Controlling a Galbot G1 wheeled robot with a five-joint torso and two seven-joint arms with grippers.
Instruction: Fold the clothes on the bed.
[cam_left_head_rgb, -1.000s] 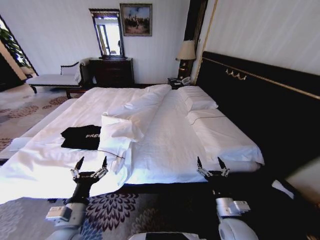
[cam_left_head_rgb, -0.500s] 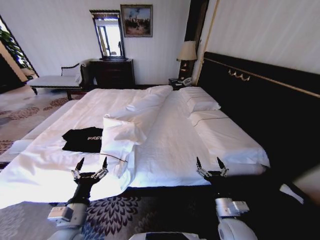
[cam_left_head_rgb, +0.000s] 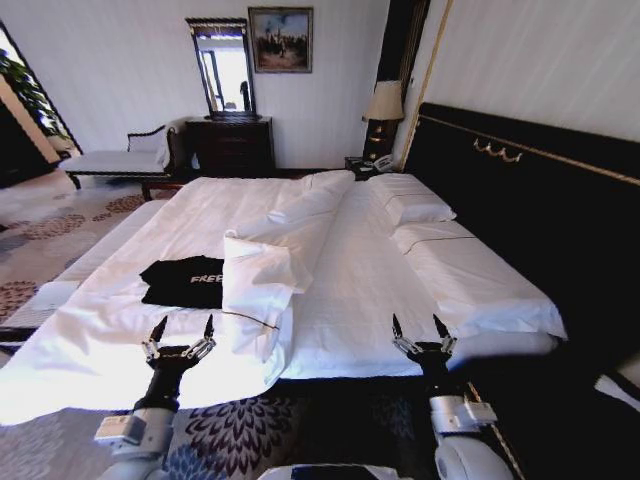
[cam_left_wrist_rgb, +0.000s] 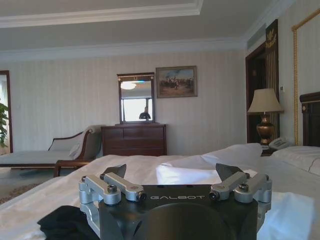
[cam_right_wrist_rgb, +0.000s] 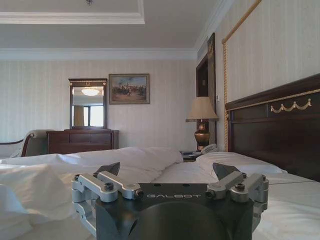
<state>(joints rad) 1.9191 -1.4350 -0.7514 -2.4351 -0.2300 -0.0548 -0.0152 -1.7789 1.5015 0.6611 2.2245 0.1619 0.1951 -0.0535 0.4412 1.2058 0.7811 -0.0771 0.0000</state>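
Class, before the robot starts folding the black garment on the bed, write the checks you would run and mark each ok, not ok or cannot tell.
1. Left gripper open, holding nothing: ok.
2. Right gripper open, holding nothing: ok.
3. Black garment in view on the bed: ok.
4. Garment lying flat and fully uncovered: not ok; the bunched white duvet overlaps its edge.
5. Grippers over the garment: not ok; both hang at the bed's near edge, short of it.
6. Garment type and which side is up: cannot tell.

White bed (cam_left_head_rgb: 360, 280), black garment (cam_left_head_rgb: 185, 282) with white lettering, floral-patterned carpet (cam_left_head_rgb: 230, 425).
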